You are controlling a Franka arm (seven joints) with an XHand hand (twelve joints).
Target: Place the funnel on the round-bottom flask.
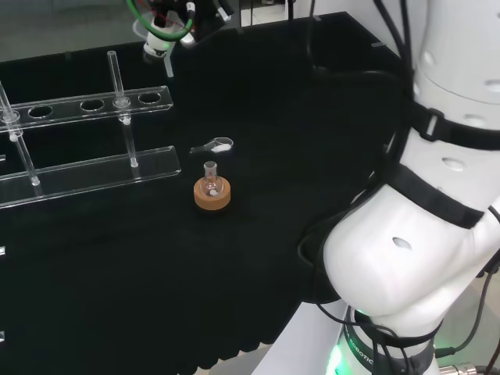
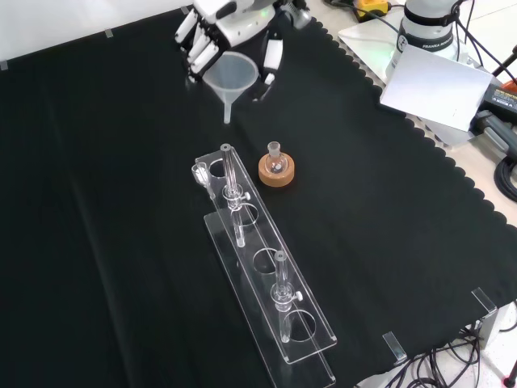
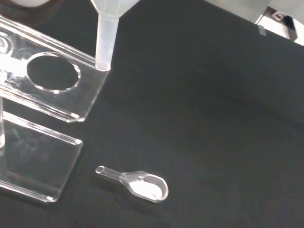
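A small round-bottom flask (image 1: 211, 184) stands upright in a cork ring (image 1: 212, 198) in the middle of the cloth; the front view shows the flask (image 2: 275, 159) on its cork ring (image 2: 276, 173) just right of the rack's far end. The hand (image 2: 228, 22) hangs above the cloth beyond the flask, fingers curled round the rim of a translucent funnel (image 2: 230, 78) whose stem points down. In the head view the hand (image 1: 173, 17) and funnel (image 1: 159, 43) are at the top left, well clear of the flask. The wrist view shows the funnel stem (image 3: 105, 43) over a corner of the rack.
A clear plastic test-tube rack (image 1: 86, 103) (image 2: 266, 267) (image 3: 52, 80) with a few glass tubes stands left of the flask in the head view. A small clear scoop with white powder (image 1: 216, 145) (image 3: 141, 183) lies on the cloth just off the rack's end, behind the flask in that view. White arm links (image 1: 422, 234) fill the head view's right.
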